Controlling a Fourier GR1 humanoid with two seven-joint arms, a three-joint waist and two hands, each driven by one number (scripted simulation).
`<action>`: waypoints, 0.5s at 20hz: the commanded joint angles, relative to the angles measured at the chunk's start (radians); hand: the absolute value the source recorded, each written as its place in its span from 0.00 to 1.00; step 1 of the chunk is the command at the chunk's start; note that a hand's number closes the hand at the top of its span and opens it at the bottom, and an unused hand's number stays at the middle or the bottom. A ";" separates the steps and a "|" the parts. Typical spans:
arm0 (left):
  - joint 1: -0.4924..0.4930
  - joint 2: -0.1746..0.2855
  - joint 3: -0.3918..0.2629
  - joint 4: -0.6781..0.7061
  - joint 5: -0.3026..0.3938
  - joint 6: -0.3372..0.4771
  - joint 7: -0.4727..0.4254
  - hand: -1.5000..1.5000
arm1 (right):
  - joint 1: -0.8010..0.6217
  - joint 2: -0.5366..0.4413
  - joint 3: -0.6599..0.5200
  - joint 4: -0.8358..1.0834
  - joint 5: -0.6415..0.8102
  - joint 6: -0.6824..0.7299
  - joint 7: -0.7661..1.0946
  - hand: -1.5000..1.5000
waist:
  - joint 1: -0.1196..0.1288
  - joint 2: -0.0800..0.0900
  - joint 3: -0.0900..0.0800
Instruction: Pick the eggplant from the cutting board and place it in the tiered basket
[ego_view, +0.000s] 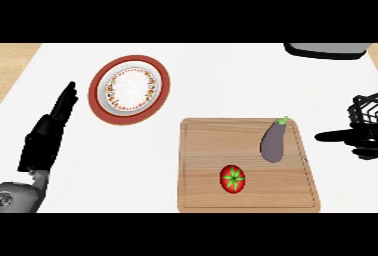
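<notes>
While the left hand (44, 142) holds fingers pressed together, the eggplant (273, 145) points stem away, tilted right.

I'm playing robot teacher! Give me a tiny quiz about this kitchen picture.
1. True or false: the eggplant lies on the cutting board.
2. Which hand is nearer the basket? A: left hand. B: right hand.
3. Fill in: the red thing on the board, near the eggplant, is a ____.

Key: 1 true; 2 B; 3 tomato.
</notes>
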 joint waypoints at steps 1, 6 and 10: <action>-0.033 -0.025 -0.024 0.008 -0.007 -0.004 0.018 0.50 | -0.145 -0.025 0.048 0.097 -0.092 0.165 0.252 0.00 | 0.035 0.013 0.011; -0.065 -0.048 -0.037 0.052 -0.034 0.004 0.008 0.50 | -0.261 -0.042 0.128 0.274 -0.191 0.200 0.254 0.00 | 0.035 0.013 0.012; -0.071 -0.057 -0.034 0.086 -0.039 0.001 -0.015 0.50 | -0.325 0.016 0.193 0.402 -0.271 0.205 0.254 0.00 | 0.045 0.016 0.011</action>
